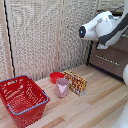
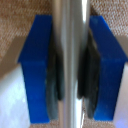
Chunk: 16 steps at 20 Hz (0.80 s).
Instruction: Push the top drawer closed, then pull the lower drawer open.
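Note:
In the wrist view my gripper [image 2: 70, 65] is shut on a slim silver bar handle [image 2: 70, 25]. The blue fingers [image 2: 37, 65] press it from both sides with their dark pads. The wrist view alone does not tell which drawer this handle belongs to. In the exterior view the white arm [image 1: 102, 26] reaches to the dark-brown cabinet at the right edge, and the hand itself is hidden behind the arm there. Below the arm shows the lower drawer [image 1: 107, 62], a dark front with a silver bar. The top drawer is hidden behind the arm.
On the wooden table stand a red basket [image 1: 22, 97], a red bowl [image 1: 56, 76], a pink cup [image 1: 62, 87] and a colourful box [image 1: 76, 82], all to the exterior view's left of the cabinet. A reed screen [image 1: 45, 35] forms the back wall.

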{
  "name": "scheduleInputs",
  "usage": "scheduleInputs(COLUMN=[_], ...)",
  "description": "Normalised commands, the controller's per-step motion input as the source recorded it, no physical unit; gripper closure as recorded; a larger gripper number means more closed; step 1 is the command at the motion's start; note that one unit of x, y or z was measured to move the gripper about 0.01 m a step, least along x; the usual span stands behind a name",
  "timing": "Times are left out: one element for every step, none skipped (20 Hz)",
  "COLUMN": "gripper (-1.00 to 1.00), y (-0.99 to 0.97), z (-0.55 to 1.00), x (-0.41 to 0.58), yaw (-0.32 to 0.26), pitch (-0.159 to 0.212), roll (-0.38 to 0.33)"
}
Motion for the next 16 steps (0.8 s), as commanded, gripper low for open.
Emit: scheduleInputs(gripper=[1.0,1.0,1.0,1.0,-1.0,-1.0,-1.0,-1.0,-1.0,-1.0,-1.0,-1.0,-1.0,-1.0,-1.0,-1.0], y=[-0.66,-0.61,-0.56,-0.5,-0.46,-0.42,-0.39,-0.35,-0.3,-0.22,-0.09,0.0,0.06,0.23,0.4,0.49], z=[0.07,0.05,0.05,0.03,0.03,0.05,0.06,0.06,0.05,0.03,0.05,0.03,0.0,0.0,0.0,0.0], x=[0.0,0.0,0.0,0.0,0.0,0.0,0.0,0.0,0.0,0.0,0.0,0.0,0.0,0.0,0.0,0.0], yaw=[0.034,0.035,0.039,0.033,0.025,0.016,0.011,0.015,0.019,0.02,0.033,0.035,0.041,0.047,0.047,0.044], pitch=[0.0,0.0,0.0,0.0,0.0,0.0,0.0,0.0,0.0,-0.001,-0.003,-0.003,0.0,0.0,0.0,0.0], roll=[-0.046,-0.055,-0.061,-0.061,-0.07,-0.072,-0.086,-0.087,-0.08,-0.07,-0.056,-0.044,-0.026,-0.011,-0.015,-0.02])
